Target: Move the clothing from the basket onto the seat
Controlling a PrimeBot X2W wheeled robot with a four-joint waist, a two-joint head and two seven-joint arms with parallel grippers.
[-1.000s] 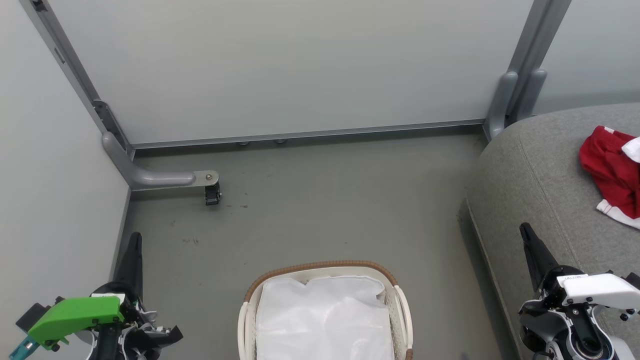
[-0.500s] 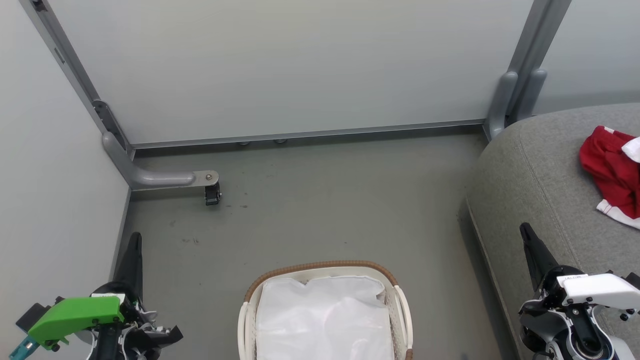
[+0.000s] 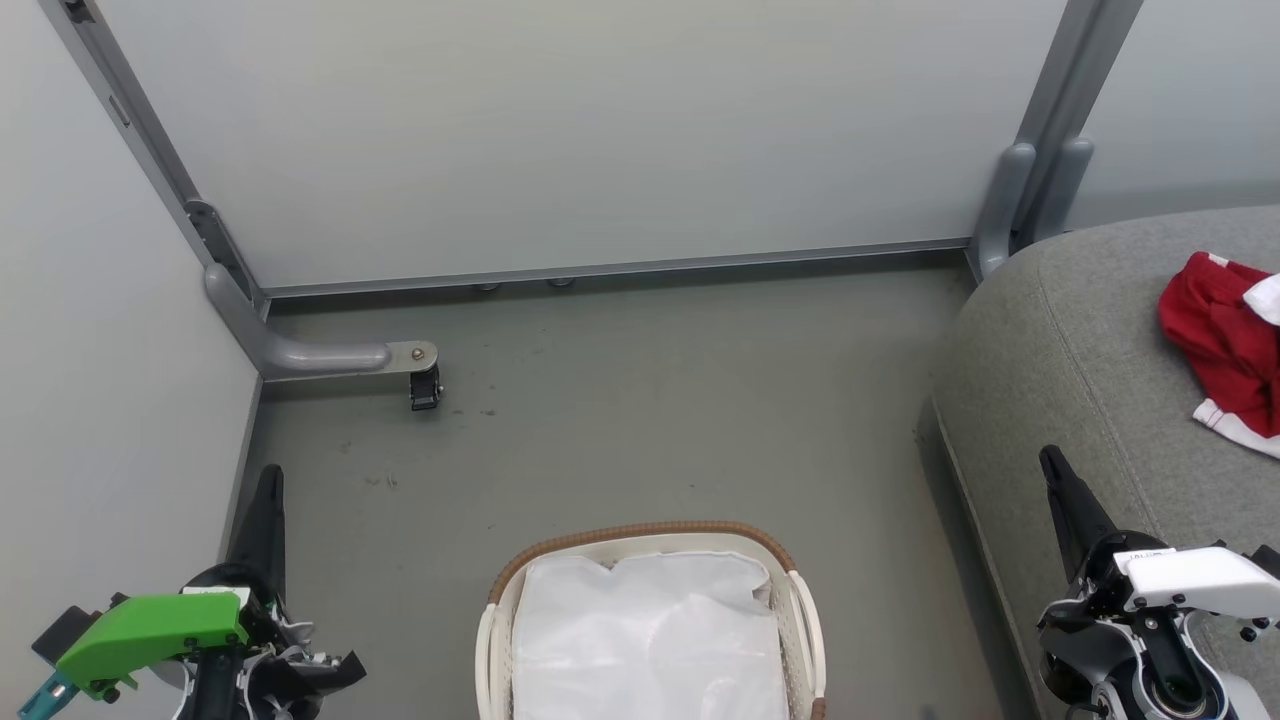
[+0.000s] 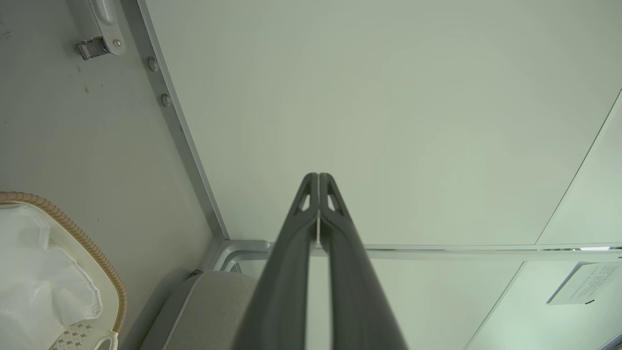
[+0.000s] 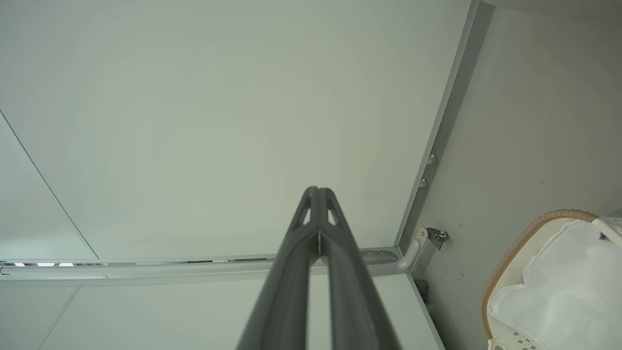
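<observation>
- Left claw [image 4: 318, 181]: fingers pressed together, tips touching.
- Right claw [image 5: 318, 192]: fingers pressed together, beside the seat [image 3: 1060, 340] edge.
- Clothing [image 3: 1225, 345]: lies on the seat, well apart from the basket [image 3: 640, 530].
- Basket: stands on the floor [image 3: 650, 400], white liner [image 3: 645, 630] inside.

looks like staged test cell, not real home: pale partition panels [image 3: 600, 130] in grey metal frame [image 3: 320, 356], frame foot on small caster [image 3: 424, 388], bare grey floor [image 3: 650, 400]. home-style props: grey upholstered seat [image 3: 1080, 330], laundry basket [image 3: 640, 528].
</observation>
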